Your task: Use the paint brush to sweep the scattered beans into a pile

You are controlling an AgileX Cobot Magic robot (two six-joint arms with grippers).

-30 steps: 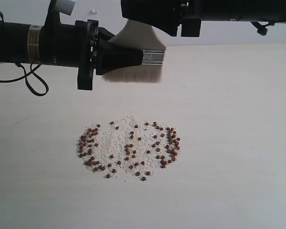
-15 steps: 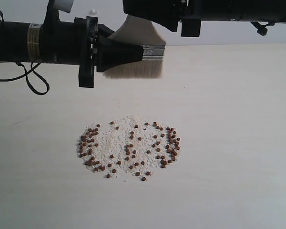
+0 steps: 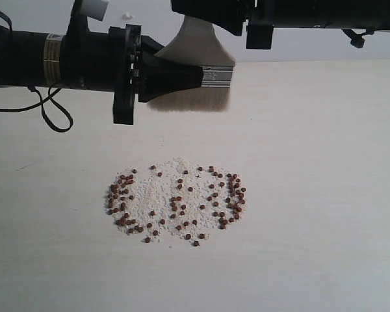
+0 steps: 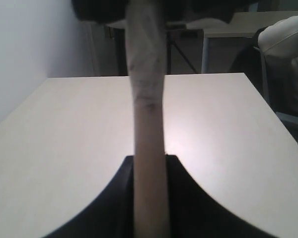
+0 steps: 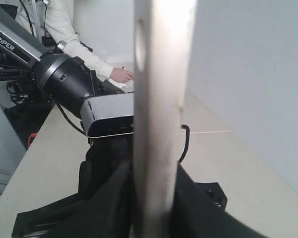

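Sweep not started, as I judge it: the beans [image 3: 175, 201] lie spread in a loose patch over pale crumbs [image 3: 161, 190] on the table [image 3: 325, 169], with no pile. The paint brush [image 3: 196, 49] hangs well apart from them toward the far edge, bristles [image 3: 190, 99] down; they do not touch the wood. The left gripper [image 3: 182, 76] is clamped across the ferrule [image 3: 218, 76], and the right gripper [image 3: 231, 23] sits over the handle end (both seem to have it, so who sweeps is open). All the sweeping is left. Only the exterior view shows beans and bristles. The left wrist view shows the handle [image 4: 149, 148] running between its dark jaws, closed on it. The right wrist view shows the end hole [image 5: 140, 44], its jaws pinched on the handle, plus the left arm [image 5: 64, 79] and a person in a white sleeve [image 5: 84, 54] behind.
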